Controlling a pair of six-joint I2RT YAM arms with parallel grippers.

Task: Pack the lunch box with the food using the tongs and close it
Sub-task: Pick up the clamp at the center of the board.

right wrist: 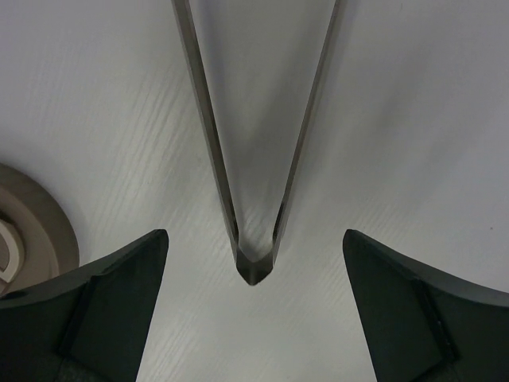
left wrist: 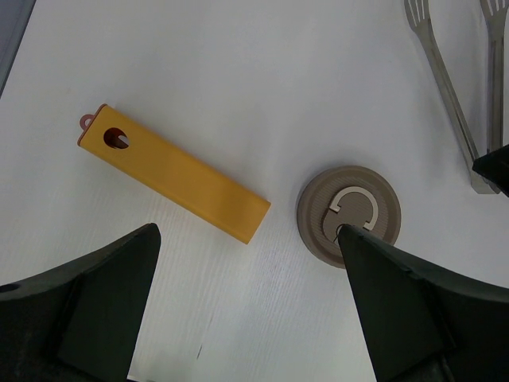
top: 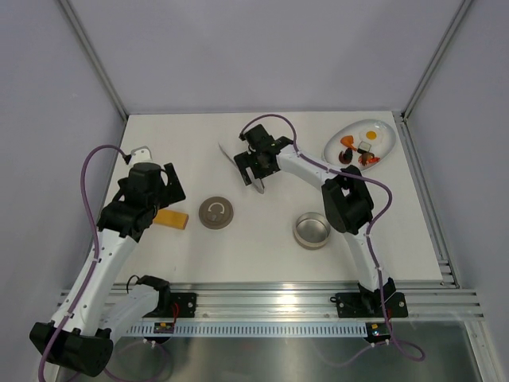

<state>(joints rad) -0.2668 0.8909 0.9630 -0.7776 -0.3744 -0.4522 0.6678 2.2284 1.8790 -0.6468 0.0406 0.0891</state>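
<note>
The tongs lie flat on the table at the back middle, their joined end pointing toward me. My right gripper hovers open over that joined end, one finger on each side, touching nothing. Near the front right stands the round steel lunch box, open, while its brown-grey lid lies apart on the table to the left. The food sits in small orange, dark and yellow-white pieces on a white plate. Open and holding nothing, my left gripper hangs above bare table just left of the lid.
A flat orange-yellow block lies left of the lid, under the left arm; it shows slanted in the left wrist view. The tongs' forked tips reach into that view's top right. Pale walls enclose the table on three sides.
</note>
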